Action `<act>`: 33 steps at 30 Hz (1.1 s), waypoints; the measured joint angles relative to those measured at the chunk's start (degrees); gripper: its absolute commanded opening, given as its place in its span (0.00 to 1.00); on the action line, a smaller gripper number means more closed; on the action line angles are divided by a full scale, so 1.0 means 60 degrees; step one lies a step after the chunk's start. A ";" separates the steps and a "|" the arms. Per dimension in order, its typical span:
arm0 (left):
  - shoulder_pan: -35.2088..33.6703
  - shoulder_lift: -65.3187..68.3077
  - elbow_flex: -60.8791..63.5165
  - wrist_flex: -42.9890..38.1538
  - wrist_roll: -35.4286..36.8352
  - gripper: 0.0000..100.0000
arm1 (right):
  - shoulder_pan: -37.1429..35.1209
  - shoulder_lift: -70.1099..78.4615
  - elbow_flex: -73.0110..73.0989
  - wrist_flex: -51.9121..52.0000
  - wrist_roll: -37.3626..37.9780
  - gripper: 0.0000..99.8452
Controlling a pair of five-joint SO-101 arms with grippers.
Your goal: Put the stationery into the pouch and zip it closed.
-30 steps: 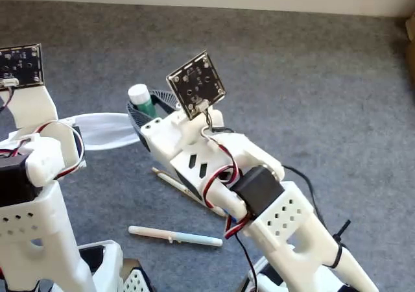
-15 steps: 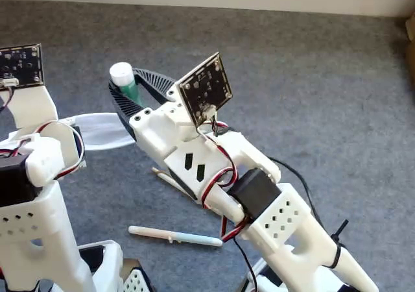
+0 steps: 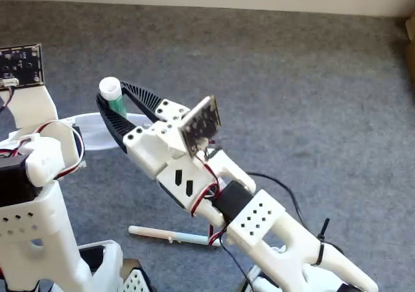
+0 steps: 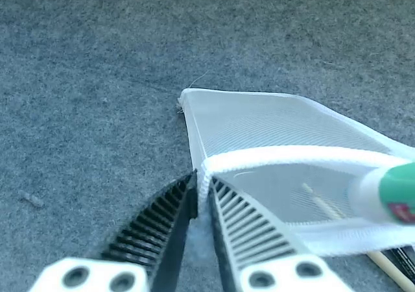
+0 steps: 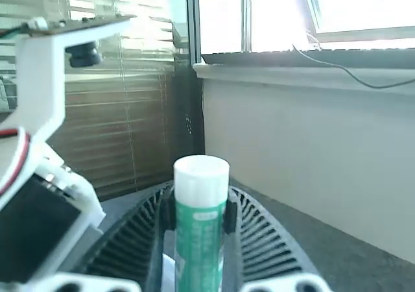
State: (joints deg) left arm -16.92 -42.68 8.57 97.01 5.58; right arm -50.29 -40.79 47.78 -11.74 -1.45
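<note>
Right gripper [image 3: 114,99]: jaws closed narrowly on a glue stick [image 3: 109,87], which has a green body and a white cap and is clamped between the two black ribbed fingers [image 5: 256,237]. In the right wrist view the stick stands upright in the grip, cap uppermost. In the high view it is held off the carpet [image 3: 311,78], at the far edge of the pouch [image 3: 97,131].

Left gripper [image 4: 201,185]: jaws nearly together, pinching the white hem of the pouch at one end of its mouth. The pouch, of white mesh, is raised off the grey carpet at the gripped end, with its mouth held slightly open. In the left wrist view the glue stick shows just beside the open hem; contact between them cannot be judged.

A white pen [image 3: 175,237] lies on the carpet near the arm bases, well apart from the pouch.
</note>
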 measured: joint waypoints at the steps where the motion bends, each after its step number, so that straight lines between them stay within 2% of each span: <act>1: 0.0000 0.0000 0.0000 0.0000 0.0000 0.01 | 0.0000 0.0000 0.0161 -0.0249 0.0000 0.01; 11: 0.0000 0.0000 0.0000 0.0000 0.0000 0.01 | 0.0000 0.0000 0.1861 -0.1934 -0.0015 0.01; 23: 0.0000 0.0015 0.0000 0.0000 0.0000 0.01 | -0.0264 -0.0015 0.2374 -0.2183 -0.0015 0.01; 30: 0.0015 0.0073 0.0015 0.0000 0.0000 0.01 | -0.0352 -0.0205 0.2344 -0.0498 0.0000 0.01; 33: 0.0015 0.0088 0.0015 0.0000 0.0000 0.01 | -0.0352 -0.0220 0.2344 -0.0088 0.0000 0.05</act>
State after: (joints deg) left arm -16.84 -42.15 8.66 97.01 5.58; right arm -52.40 -42.11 61.85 -12.26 -1.45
